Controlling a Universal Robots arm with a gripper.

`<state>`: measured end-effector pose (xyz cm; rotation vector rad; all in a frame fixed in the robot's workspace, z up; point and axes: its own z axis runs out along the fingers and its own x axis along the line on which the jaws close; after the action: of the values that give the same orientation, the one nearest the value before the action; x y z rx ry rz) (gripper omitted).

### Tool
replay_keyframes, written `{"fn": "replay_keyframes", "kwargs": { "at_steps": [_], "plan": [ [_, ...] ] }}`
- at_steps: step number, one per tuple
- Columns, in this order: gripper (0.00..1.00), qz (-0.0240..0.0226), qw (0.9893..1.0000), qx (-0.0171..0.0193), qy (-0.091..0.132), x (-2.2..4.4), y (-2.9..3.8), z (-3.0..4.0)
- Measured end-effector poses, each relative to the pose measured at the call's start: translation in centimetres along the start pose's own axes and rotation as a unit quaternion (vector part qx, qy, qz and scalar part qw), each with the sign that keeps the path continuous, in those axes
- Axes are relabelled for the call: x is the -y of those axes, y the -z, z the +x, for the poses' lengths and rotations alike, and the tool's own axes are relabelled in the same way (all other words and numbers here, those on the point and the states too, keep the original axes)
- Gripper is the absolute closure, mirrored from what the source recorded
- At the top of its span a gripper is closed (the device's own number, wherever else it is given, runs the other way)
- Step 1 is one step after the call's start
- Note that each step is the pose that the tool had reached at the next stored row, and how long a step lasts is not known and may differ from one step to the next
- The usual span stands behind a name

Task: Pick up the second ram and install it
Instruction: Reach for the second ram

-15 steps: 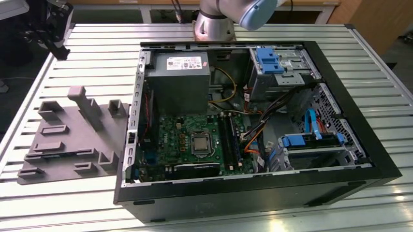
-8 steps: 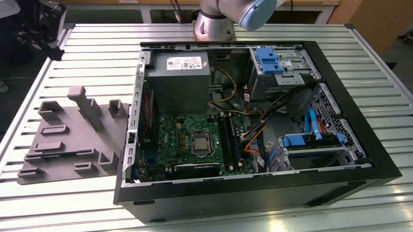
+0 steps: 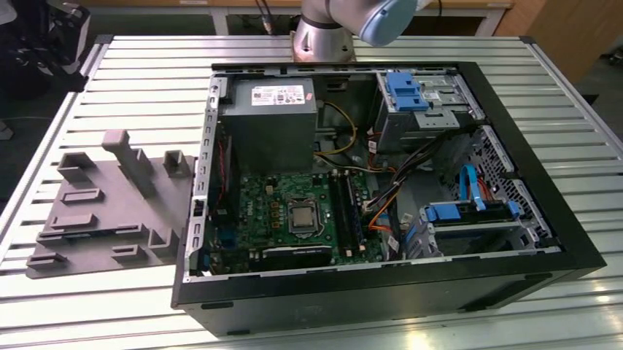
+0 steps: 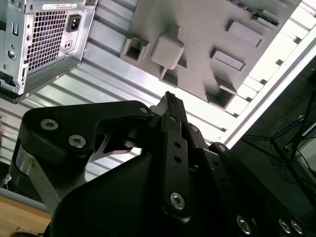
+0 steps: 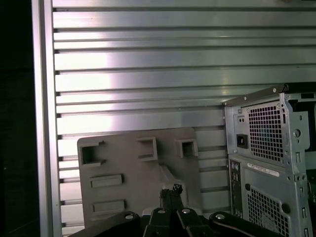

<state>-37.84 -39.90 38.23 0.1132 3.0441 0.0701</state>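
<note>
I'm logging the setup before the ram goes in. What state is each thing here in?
Case: lying on its side, side panel off, insides exposed.
Tray: flat on the table, beside the case on the exterior view's left.
CPU: bare, no cooler over it.
Gripper: jaws shut, nothing between them, pointed toward the tray.
</note>
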Motion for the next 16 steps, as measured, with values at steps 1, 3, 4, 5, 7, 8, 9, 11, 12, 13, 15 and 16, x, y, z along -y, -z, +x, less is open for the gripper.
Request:
{"fn": "replay_keyframes", "kwargs": {
  "at_steps": [1, 3, 4, 5, 7, 8, 9, 11, 12, 13, 15, 16],
  "plan": [
    [0.89, 0.0000, 1.0000, 0.0000, 0.000, 0.01, 0.00, 0.11],
    [0.89, 0.0000, 1.0000, 0.0000, 0.000, 0.03, 0.00, 0.33],
    [0.89, 0.0000, 1.0000, 0.0000, 0.000, 0.04, 0.01, 0.45],
    [0.89, 0.0000, 1.0000, 0.0000, 0.000, 0.04, 0.02, 0.56],
    [0.89, 0.0000, 1.0000, 0.0000, 0.000, 0.06, 0.03, 0.78],
    [0.89, 0.0000, 1.0000, 0.0000, 0.000, 0.07, 0.03, 0.90],
    [0.89, 0.0000, 1.0000, 0.0000, 0.000, 0.08, 0.04, 1.01],
    [0.89, 0.0000, 1.0000, 0.0000, 0.000, 0.09, 0.06, 1.26],
    [0.89, 0.0000, 1.0000, 0.0000, 0.000, 0.10, 0.07, 1.39],
    [0.89, 0.0000, 1.0000, 0.0000, 0.000, 0.11, 0.08, 1.51],
    [0.89, 0.0000, 1.0000, 0.0000, 0.000, 0.13, 0.09, 1.75],
    [0.89, 0.0000, 1.0000, 0.0000, 0.000, 0.14, 0.10, 1.86]
  ]
}}
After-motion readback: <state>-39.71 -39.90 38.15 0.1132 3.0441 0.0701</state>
